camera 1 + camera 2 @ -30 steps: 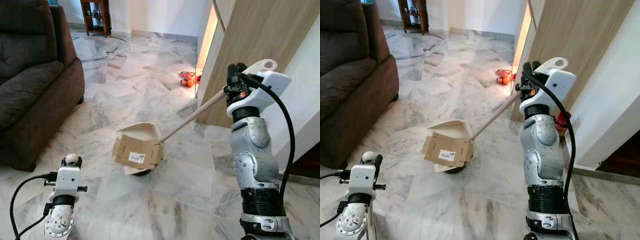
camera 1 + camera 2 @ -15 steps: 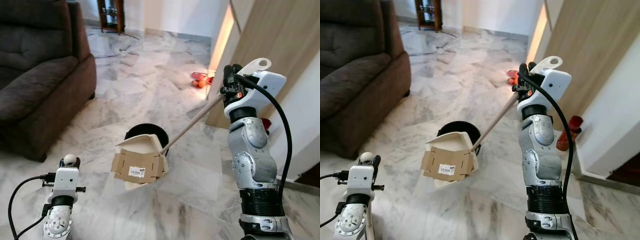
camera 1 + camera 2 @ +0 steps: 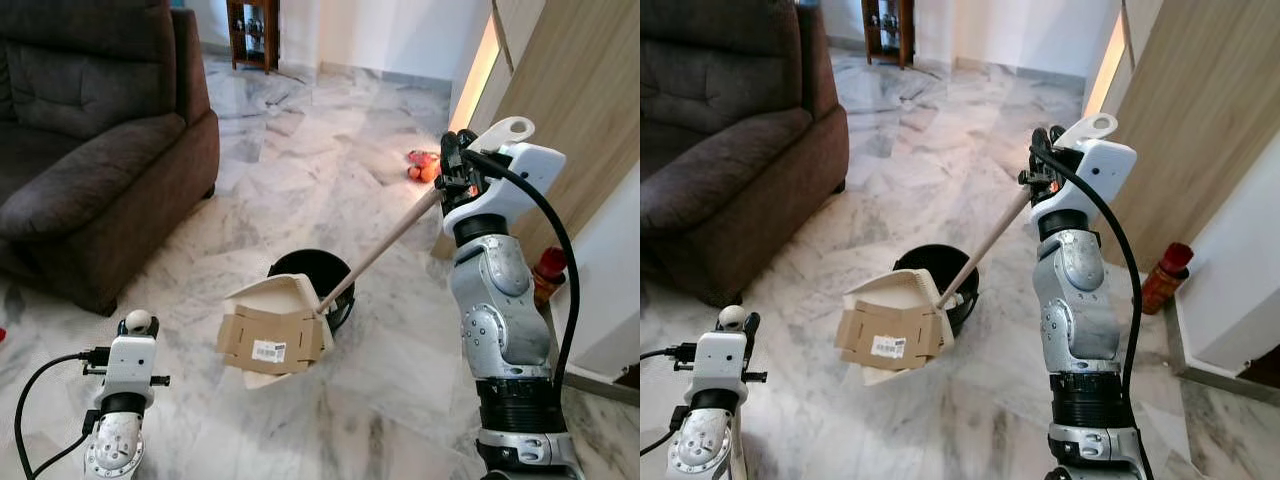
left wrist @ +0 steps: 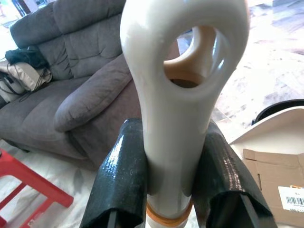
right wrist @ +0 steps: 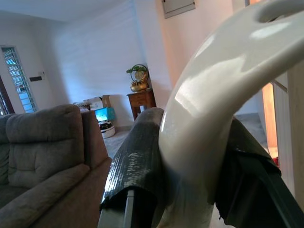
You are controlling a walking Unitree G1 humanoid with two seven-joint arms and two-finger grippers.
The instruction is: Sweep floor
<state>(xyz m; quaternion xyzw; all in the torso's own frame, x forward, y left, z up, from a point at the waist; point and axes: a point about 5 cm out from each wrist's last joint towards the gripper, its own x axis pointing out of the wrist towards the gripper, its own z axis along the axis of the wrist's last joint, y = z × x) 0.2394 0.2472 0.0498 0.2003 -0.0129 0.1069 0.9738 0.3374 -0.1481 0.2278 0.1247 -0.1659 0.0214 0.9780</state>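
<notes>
Right pincer (image 3: 450, 172) clenched on dustpan (image 3: 272, 320) handle, cardboard (image 3: 268, 342) beside bin (image 3: 318, 275); next tip it in. Left pincer (image 4: 175, 190) grips broom handle (image 4: 183, 76).

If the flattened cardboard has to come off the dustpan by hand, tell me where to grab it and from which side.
Take the cardboard by its left edge, which overhangs the dustpan lip, coming from the sofa side. The piece lies flat and tilted, so a thin pinch across that free edge probably suits it. The far side is crowded by the handle held in the right gripper and the black bin.
</notes>
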